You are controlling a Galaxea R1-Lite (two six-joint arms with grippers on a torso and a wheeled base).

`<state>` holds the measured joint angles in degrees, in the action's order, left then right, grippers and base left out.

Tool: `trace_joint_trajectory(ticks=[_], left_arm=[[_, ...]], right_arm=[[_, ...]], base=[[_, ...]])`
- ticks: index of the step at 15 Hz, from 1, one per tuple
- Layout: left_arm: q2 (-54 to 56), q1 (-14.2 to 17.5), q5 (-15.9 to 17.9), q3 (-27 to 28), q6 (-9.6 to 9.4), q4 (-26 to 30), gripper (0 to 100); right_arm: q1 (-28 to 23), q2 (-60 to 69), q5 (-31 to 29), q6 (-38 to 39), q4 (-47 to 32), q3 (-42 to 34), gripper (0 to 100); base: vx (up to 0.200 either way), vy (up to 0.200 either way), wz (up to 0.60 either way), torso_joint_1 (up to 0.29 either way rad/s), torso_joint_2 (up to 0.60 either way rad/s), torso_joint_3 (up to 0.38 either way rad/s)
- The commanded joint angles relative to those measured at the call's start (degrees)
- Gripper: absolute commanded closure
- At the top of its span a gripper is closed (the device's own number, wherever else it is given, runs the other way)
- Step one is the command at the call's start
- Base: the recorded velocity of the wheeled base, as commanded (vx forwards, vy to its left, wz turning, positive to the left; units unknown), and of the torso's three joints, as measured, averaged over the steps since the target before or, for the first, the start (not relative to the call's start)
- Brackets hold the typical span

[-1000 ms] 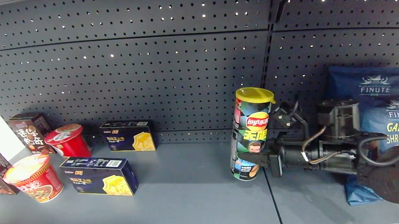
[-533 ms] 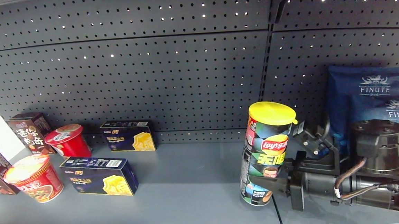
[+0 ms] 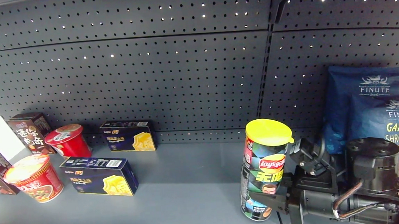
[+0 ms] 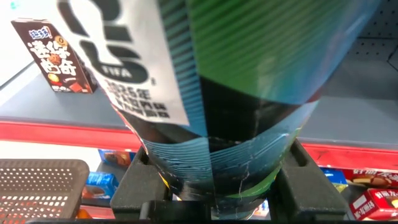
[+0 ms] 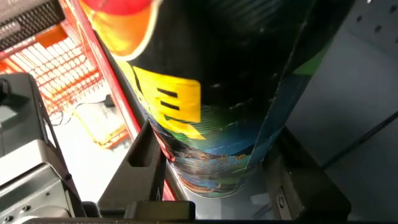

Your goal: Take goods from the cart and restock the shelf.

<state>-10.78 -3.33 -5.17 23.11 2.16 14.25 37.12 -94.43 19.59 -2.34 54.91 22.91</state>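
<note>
A tall chip can (image 3: 263, 170) with a yellow lid stands upright near the front edge of the grey shelf (image 3: 190, 182), right of its middle. My right gripper (image 3: 261, 195) is shut on the can's lower part, coming in from the right. I cannot tell whether the can rests on the shelf. The right wrist view shows the same can (image 5: 230, 93) between the right gripper (image 5: 214, 168) jaws. In the left wrist view my left gripper (image 4: 214, 180) is shut on a second chip can (image 4: 236, 93), held in front of the shelf's red front edge (image 4: 62, 134).
Blue snack bags (image 3: 376, 108) lean at the shelf's back right. On the left stand red noodle cups (image 3: 33, 177), dark blue boxes (image 3: 99, 175) and brown boxes (image 3: 31, 131). Bare shelf lies between them and the can. A wire cart basket (image 4: 37, 186) sits below.
My right arm has drawn the chip can from the back of the shelf toward its front edge, slightly to the right. The other goods have not moved.
</note>
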Motion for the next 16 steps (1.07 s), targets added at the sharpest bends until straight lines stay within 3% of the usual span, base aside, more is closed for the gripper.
trace_joint_trajectory(ticks=[1,9,10,16], left_arm=[[0.14,-0.01,-0.02,-0.09,0.04,0.08,100],[0.84,-0.1,-0.37,-0.53,0.04,0.08,100],[0.93,-0.1,-0.37,-0.53,0.04,0.08,100],[2.6,-0.1,-0.37,-0.09,0.04,2.8,100]], right_arm=[[-0.21,-3.04,-0.17,-0.03,1.26,-0.05,100],[-0.21,-6.38,-1.13,-0.03,4.51,-0.76,100],[-0.03,-6.47,-1.13,-0.03,4.51,-0.76,0],[-0.29,-5.68,-1.13,-0.3,5.39,-2.43,0]], base=[[0.0,0.0,0.0,0.0,0.0,0.0],[0.0,0.0,0.0,0.0,0.0,0.0],[0.0,0.0,0.0,0.0,0.0,0.0],[0.0,0.0,0.0,0.0,0.0,0.0]])
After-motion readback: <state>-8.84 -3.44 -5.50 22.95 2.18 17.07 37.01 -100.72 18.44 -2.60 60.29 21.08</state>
